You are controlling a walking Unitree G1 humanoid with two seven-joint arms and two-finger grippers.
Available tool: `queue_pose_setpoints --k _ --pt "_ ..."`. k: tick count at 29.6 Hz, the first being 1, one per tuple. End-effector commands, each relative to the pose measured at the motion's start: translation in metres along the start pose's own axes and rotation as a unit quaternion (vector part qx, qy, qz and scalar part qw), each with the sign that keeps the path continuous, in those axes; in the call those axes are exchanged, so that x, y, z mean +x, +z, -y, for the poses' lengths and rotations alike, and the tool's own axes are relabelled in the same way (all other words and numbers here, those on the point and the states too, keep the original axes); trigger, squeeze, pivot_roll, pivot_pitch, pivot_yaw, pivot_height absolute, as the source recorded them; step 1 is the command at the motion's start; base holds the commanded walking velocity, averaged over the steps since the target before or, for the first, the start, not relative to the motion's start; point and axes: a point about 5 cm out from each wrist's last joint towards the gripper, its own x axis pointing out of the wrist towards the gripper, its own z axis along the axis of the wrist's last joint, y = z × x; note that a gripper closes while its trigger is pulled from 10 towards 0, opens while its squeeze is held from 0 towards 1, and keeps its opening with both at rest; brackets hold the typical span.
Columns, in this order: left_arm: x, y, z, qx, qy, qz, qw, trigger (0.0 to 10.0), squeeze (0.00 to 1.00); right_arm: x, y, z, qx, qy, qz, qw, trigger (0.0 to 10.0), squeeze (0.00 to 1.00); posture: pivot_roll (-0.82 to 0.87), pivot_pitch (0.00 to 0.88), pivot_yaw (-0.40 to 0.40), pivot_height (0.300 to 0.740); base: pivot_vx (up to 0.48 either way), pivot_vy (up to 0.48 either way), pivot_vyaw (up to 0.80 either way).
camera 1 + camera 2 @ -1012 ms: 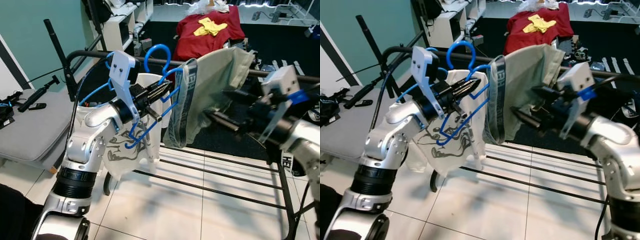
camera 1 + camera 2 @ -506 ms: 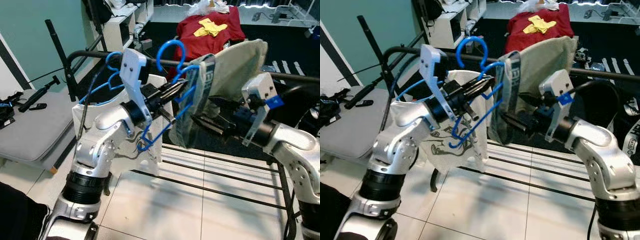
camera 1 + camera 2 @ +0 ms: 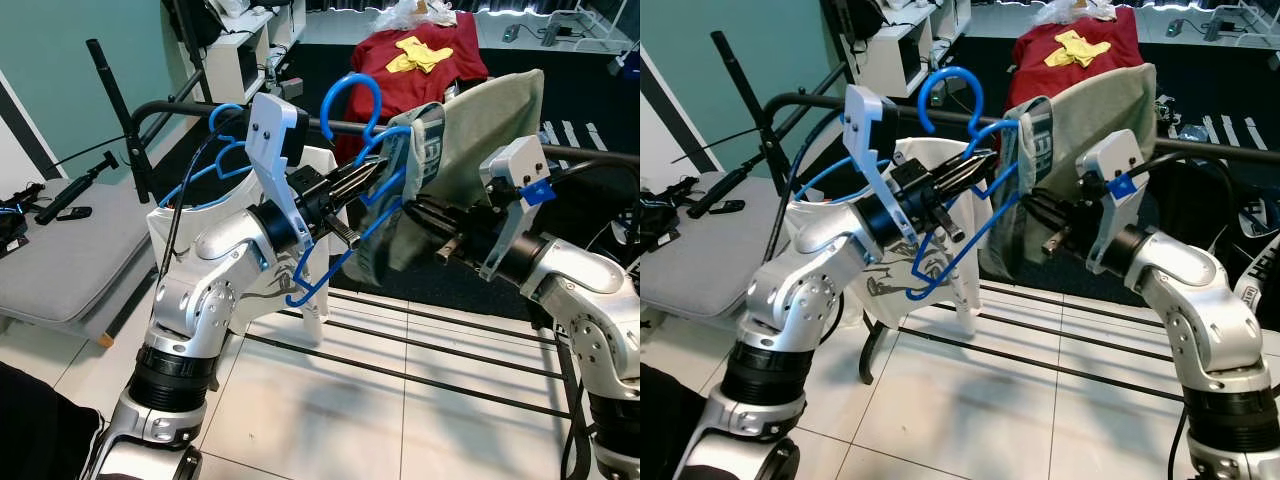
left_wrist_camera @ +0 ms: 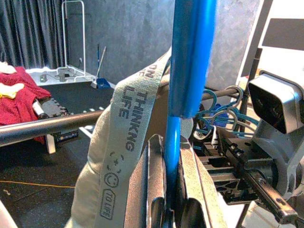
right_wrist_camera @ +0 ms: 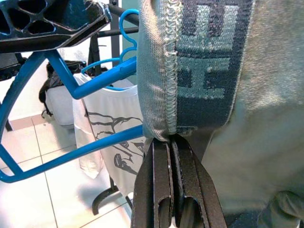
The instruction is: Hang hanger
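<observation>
Hanger (image 3: 345, 215), blue, clamped in the left gripper (image 3: 372, 178) just before the rail (image 3: 590, 154), its hook seemingly not yet over it, while the right gripper (image 3: 1037, 207) pinches the grey garment's (image 3: 495, 130) waistband: lift the hook clear, then lower it squarely on.

The hanger (image 3: 345, 190) near the middle of the frame is bright blue, and the garment (image 3: 470, 150) draped on it is pale grey-green with a darker grey waistband (image 4: 126, 137) printed with lettering and a small smiley face. The left end effector (image 3: 375, 178) and right end effector (image 3: 415, 212) have black fingers on silver arms with white camera housings, the right one marked with a blue tab. At left centre hangs a white T-shirt (image 3: 930, 270) with a dark line drawing; at upper centre lies a red shirt (image 3: 420, 55) with a yellow patch, over a black floor mat, beside a teal wall (image 3: 60, 50).
</observation>
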Motion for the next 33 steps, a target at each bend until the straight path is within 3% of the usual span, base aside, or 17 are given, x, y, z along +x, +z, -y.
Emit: queue_pose_setpoints --k 1,5,8,10,13,15,17,19,21,22,23,24,25,27,28,32,33 --pt "-0.003 0.008 -0.002 0.013 -0.004 0.007 1.0 0.0 0.0 0.0 0.003 0.002 -0.004 -0.008 0.01 1.0 0.0 0.0 -0.07 0.12 0.031 0.74 0.0 0.0 0.0" --pt "-0.004 0.008 -0.005 0.017 -0.001 0.003 1.0 0.0 0.0 -0.001 0.006 0.004 -0.003 -0.012 0.02 1.0 0.0 0.0 -0.07 0.12 0.032 0.74 0.0 0.0 0.0" --pt "-0.01 0.004 -0.013 0.048 0.011 -0.023 0.999 0.0 0.0 -0.006 0.02 0.01 0.01 -0.019 0.063 0.998 0.0 0.0 -0.07 0.12 0.03 0.74 0.0 0.0 0.0" --pt "-0.02 -0.005 -0.027 0.096 0.033 -0.066 0.993 0.0 0.0 -0.014 0.037 0.015 0.027 -0.015 0.114 0.993 0.0 0.0 -0.07 0.12 0.03 0.74 0.0 0.0 0.0" --pt "-0.028 -0.01 -0.037 0.126 0.052 -0.092 0.986 0.0 0.0 -0.021 0.045 0.019 0.032 -0.011 0.134 0.99 0.0 0.0 -0.08 0.123 0.029 0.74 0.0 0.0 0.0" --pt "-0.04 -0.015 -0.051 0.166 0.076 -0.129 0.975 0.0 0.0 -0.032 0.054 0.027 0.037 -0.015 0.16 0.986 0.0 0.0 -0.08 0.124 0.028 0.74 0.0 0.0 0.0" --pt "-0.044 -0.015 -0.054 0.172 0.079 -0.135 0.973 0.0 0.0 -0.036 0.054 0.031 0.034 -0.026 0.159 0.986 0.0 0.0 -0.08 0.124 0.028 0.74 0.0 0.0 0.0" --pt "-0.047 -0.014 -0.05 0.162 0.054 -0.143 0.975 0.0 0.0 -0.038 0.052 0.037 0.028 -0.048 0.144 0.988 0.0 0.0 -0.08 0.124 0.027 0.74 0.0 0.0 0.0" --pt "-0.054 -0.013 -0.029 0.106 -0.046 -0.144 0.983 0.0 0.0 -0.037 0.044 0.042 0.025 -0.07 0.118 0.99 0.0 0.0 -0.08 0.124 0.027 0.74 0.0 0.0 0.0" --pt "-0.054 -0.013 -0.029 0.106 -0.046 -0.144 0.983 0.0 0.0 -0.037 0.044 0.042 0.025 -0.07 0.118 0.99 0.0 0.0 -0.08 0.124 0.027 0.74 0.0 0.0 0.0" --pt "-0.061 -0.011 -0.014 0.08 -0.118 -0.148 0.979 1.3 0.0 -0.036 0.039 0.045 0.023 -0.08 0.101 0.991 0.0 0.0 -0.08 0.124 0.026 0.74 0.0 0.0 0.0" --pt "-0.073 -0.01 0.001 0.051 -0.196 -0.161 0.966 4.8 0.0 -0.035 0.031 0.047 0.022 -0.087 0.072 0.993 0.0 0.0 -0.07 0.123 0.025 0.74 0.0 0.0 0.0" --pt "-0.073 -0.01 0.001 0.051 -0.196 -0.161 0.966 4.8 0.0 -0.035 0.031 0.047 0.022 -0.087 0.072 0.993 0.0 0.0 -0.07 0.123 0.025 0.74 0.0 0.0 0.0" --pt "-0.089 -0.009 0.015 0.005 -0.274 -0.171 0.947 4.7 0.0 -0.035 0.014 0.05 0.023 -0.102 0.017 0.994 0.0 0.0 -0.07 0.122 0.025 0.74 0.0 0.0 0.0" --pt "-0.089 -0.009 0.015 0.005 -0.274 -0.171 0.947 4.7 0.0 -0.035 0.014 0.05 0.023 -0.102 0.017 0.994 0.0 0.0 -0.07 0.122 0.025 0.74 0.0 0.0 0.0" --pt "-0.104 -0.012 0.01 -0.047 -0.288 -0.159 0.943 4.7 0.0 -0.039 -0.016 0.053 0.035 -0.131 -0.074 0.988 0.0 0.0 -0.07 0.121 0.025 0.74 0.0 0.0 0.0" --pt "-0.107 -0.014 0.003 -0.055 -0.265 -0.153 0.95 6.2 0.0 -0.041 -0.027 0.051 0.041 -0.132 -0.099 0.985 0.0 0.0 -0.08 0.123 0.024 0.74 0.0 0.0 0.0"
